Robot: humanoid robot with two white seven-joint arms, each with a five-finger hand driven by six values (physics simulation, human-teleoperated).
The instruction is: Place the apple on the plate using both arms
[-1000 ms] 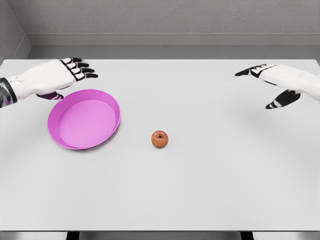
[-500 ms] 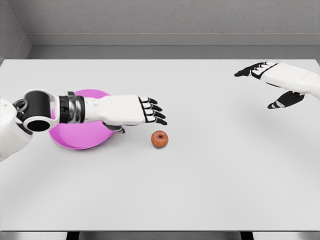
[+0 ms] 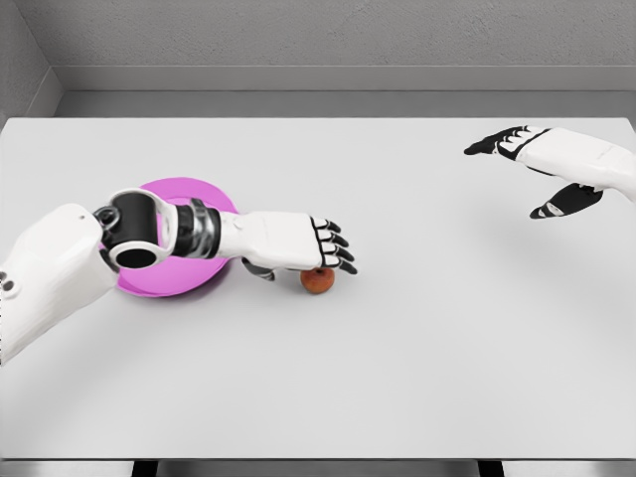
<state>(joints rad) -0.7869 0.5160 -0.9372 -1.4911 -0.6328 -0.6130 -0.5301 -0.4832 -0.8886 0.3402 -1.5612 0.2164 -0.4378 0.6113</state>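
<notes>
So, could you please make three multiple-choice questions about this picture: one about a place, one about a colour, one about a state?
1. Where is the apple?
A. on the plate
B. on the table, under the left hand
C. beside the right hand

2. What colour is the plate?
A. pink
B. green
C. yellow

3. How is the right hand?
A. holding the apple
B. pressed flat on the plate
C. open, holding nothing

Answers: 1 B, the left hand reaches over the apple on the table. 2 A, its rim shows pink. 3 C, its fingers are spread far from everything.
</notes>
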